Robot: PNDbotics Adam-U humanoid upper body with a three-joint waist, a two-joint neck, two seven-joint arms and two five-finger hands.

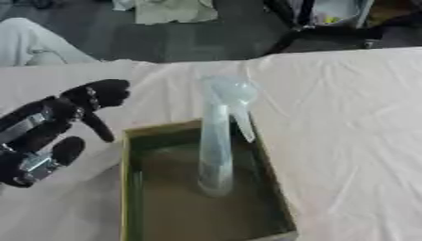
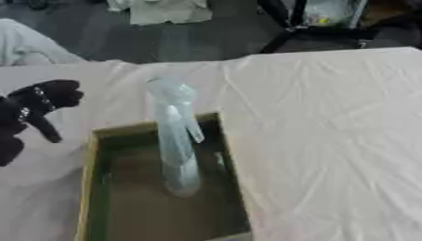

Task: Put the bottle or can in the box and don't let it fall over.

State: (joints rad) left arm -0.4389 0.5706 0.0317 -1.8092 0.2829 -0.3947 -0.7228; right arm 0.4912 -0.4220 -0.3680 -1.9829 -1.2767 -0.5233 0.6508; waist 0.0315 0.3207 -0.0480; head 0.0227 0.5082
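The bottle [image 1: 217, 141] stands upright in the box [image 1: 128, 188], just right of the left hand [image 1: 58, 127], whose fingers are spread apart, holding nothing.

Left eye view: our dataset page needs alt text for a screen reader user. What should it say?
A clear spray bottle stands upright inside an open cardboard box on a table covered with a white cloth. The robot's black left hand is to the left of the box, fingers relaxed, touching neither; the right hand is out of view.
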